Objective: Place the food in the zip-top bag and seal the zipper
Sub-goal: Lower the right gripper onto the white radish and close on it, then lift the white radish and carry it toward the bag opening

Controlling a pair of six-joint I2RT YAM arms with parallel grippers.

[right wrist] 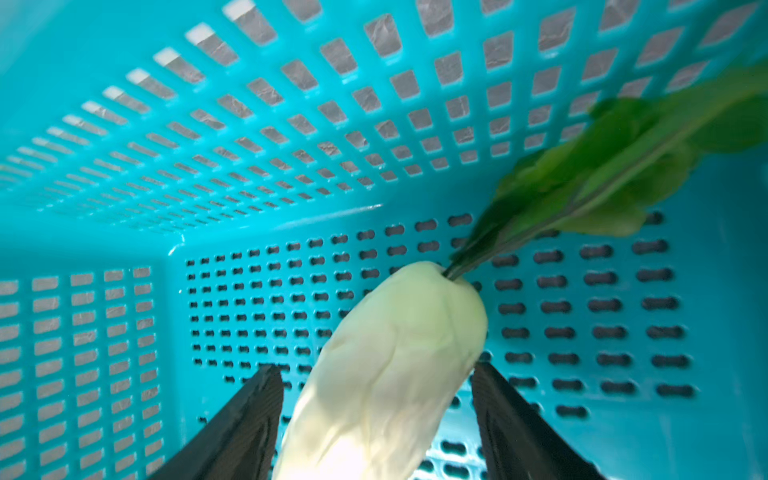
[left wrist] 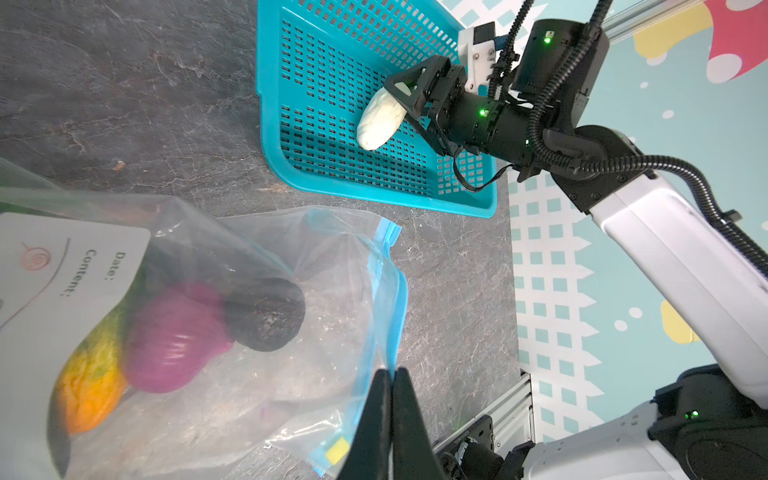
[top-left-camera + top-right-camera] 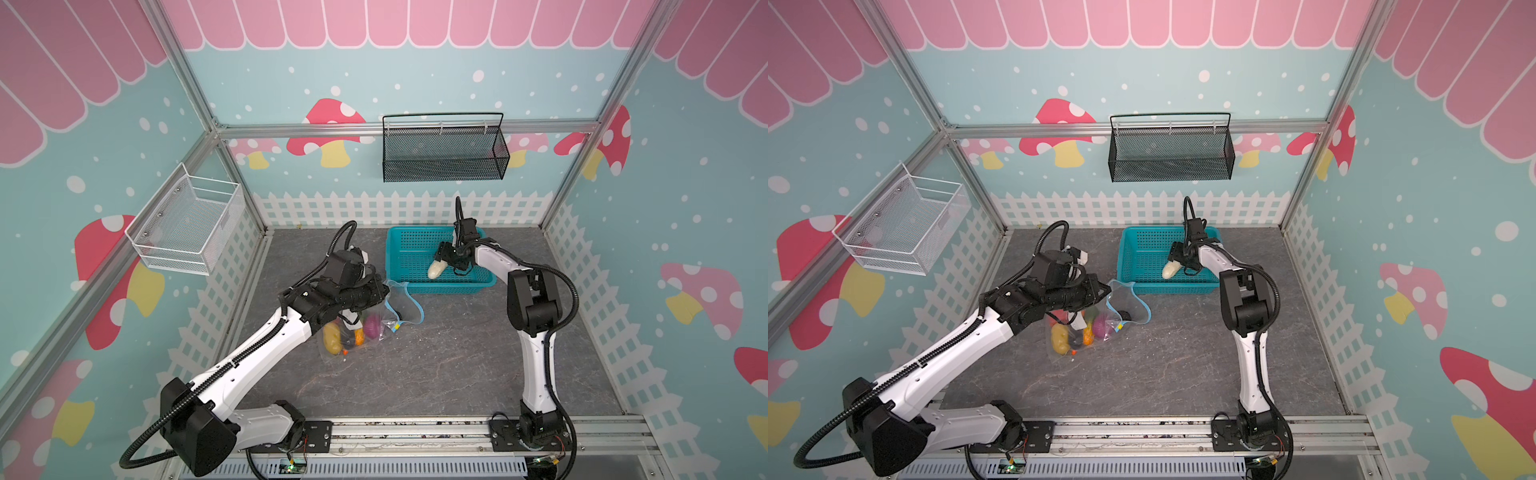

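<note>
While left gripper (image 2: 392,372) pinches zipper (image 2: 395,303) | right gripper (image 1: 376,370) spread astride radish (image 1: 399,328) | teal basket (image 1: 249,220) walls around them

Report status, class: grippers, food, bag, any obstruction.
Left gripper shut on zip-top bag mouth. Right gripper open astride white radish in teal basket. Other food bagged. Nothing blocking.

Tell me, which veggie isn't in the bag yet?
The white radish. It is in the teal basket, while the rest sit inside the clear bag.
</note>
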